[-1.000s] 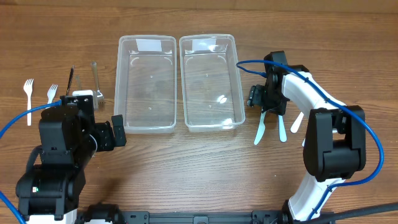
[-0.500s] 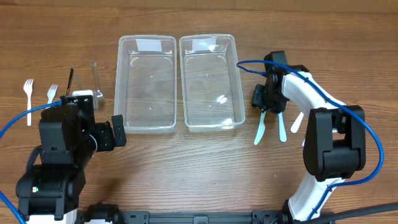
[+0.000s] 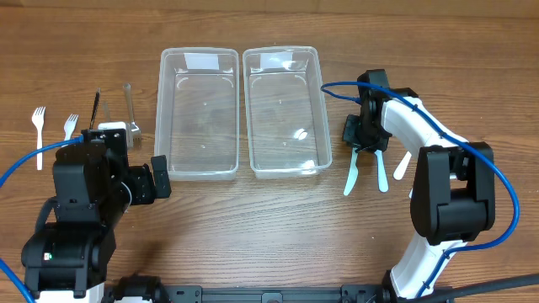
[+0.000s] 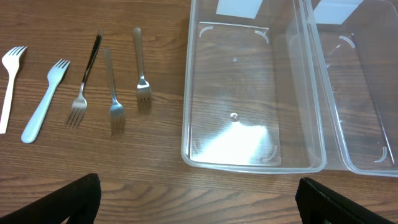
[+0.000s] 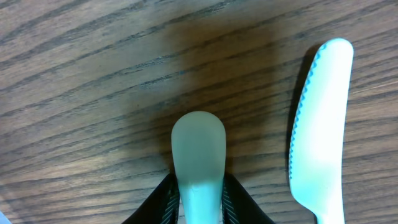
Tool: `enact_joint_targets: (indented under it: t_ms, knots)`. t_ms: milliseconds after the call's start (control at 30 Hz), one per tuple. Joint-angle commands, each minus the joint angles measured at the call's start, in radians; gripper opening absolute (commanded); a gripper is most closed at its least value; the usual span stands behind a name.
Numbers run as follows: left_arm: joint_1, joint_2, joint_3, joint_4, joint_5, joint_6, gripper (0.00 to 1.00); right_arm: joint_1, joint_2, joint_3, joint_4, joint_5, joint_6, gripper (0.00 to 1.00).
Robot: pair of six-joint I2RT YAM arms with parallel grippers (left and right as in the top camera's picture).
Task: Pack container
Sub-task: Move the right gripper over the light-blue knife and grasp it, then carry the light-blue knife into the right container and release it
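Two empty clear plastic containers stand side by side, the left one (image 3: pixel 160 109) (image 4: pixel 186 124) and the right one (image 3: pixel 322 101). My right gripper (image 3: pixel 362 141) (image 5: pixel 198 199) is down at the table to the right of them, shut on a pale green plastic knife (image 3: pixel 350 178) (image 5: pixel 198 146). That knife's rounded end sticks out past the fingertips and lies against the wood. A light blue serrated knife (image 5: pixel 320 124) (image 3: pixel 381 172) lies just beside it. My left gripper (image 3: pixel 157 178) (image 4: pixel 199 202) hangs open near the left container's front corner, holding nothing.
Left of the containers lie a white plastic fork (image 3: pixel 38 124) (image 4: pixel 9 74), a pale blue fork (image 3: pixel 71 126) (image 4: pixel 46 99) and three metal forks (image 3: pixel 129 101) (image 4: pixel 112 87). Another white plastic piece (image 3: pixel 402 164) lies right of the knives.
My right gripper's jaws have come together on the pale green knife. Both arms otherwise stay where they were, and the left gripper is unchanged.
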Motion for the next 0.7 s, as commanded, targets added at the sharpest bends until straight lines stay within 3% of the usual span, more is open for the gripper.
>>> enact_joint_targets:
  t_ms: [0, 300, 467, 667]
  knots:
    - [0.005, -0.003, 0.026, 0.003, 0.012, -0.011, 1.00, 0.000, 0.034, 0.007, 0.001, -0.005, -0.003, 0.22]
    - [0.005, -0.003, 0.026, 0.003, 0.011, -0.011, 1.00, 0.000, 0.033, 0.007, 0.002, -0.004, -0.003, 0.04]
    - [0.005, -0.003, 0.026, 0.004, 0.011, -0.010, 1.00, 0.000, 0.013, 0.027, -0.001, -0.004, -0.002, 0.04]
    - [0.005, -0.003, 0.026, 0.003, 0.011, -0.010, 1.00, 0.001, -0.171, 0.121, -0.092, 0.029, -0.003, 0.04]
